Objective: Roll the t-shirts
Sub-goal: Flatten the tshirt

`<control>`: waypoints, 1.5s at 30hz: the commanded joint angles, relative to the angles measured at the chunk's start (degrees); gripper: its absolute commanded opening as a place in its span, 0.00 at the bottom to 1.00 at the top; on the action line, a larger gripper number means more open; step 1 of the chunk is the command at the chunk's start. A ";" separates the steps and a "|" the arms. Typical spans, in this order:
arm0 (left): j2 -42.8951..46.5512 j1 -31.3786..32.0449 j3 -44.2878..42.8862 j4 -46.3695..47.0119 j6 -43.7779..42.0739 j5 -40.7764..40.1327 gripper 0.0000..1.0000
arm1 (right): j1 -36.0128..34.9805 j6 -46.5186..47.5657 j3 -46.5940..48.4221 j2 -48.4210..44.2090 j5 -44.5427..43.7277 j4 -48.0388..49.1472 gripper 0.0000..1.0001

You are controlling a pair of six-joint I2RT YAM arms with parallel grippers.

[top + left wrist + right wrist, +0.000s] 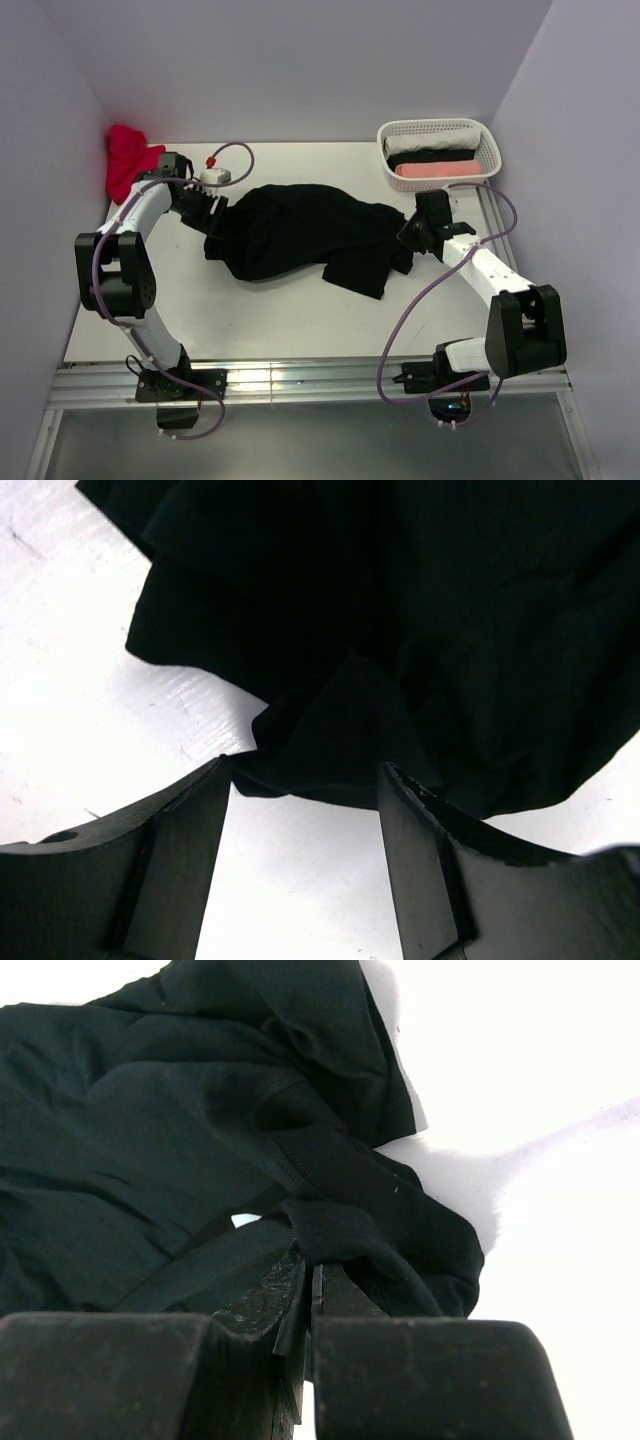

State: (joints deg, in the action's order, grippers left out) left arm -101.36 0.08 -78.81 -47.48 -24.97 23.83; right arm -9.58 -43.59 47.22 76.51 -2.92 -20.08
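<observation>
Right fingers [262, 1305] pinch a fold of the crumpled black t-shirt [300, 230].

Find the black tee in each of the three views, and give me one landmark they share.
Top external: black tee crumpled at the centre of the white table.
Left wrist: fills the top; a fold reaches the tips of the open left fingers.
Right wrist: fills the left and middle; a fold is pinched by the right fingers.
Shared landmark: the white table under the tee.
</observation>
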 commanded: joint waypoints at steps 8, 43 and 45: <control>-1.99 0.10 -4.08 -3.05 -4.03 6.31 0.64 | 0.44 0.44 -0.81 -2.07 0.63 2.50 0.00; 7.50 -2.98 0.32 -0.24 0.89 0.77 0.00 | -1.93 0.09 -1.60 -11.90 -2.27 -3.22 0.59; 7.32 -2.98 -0.12 -0.50 1.15 1.04 0.00 | -2.63 -1.13 -2.22 -12.52 -2.35 -2.78 0.54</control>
State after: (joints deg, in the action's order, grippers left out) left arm -95.68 -2.92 -78.11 -49.15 -24.64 25.02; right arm -11.05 -42.41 46.22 65.71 -4.10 -24.03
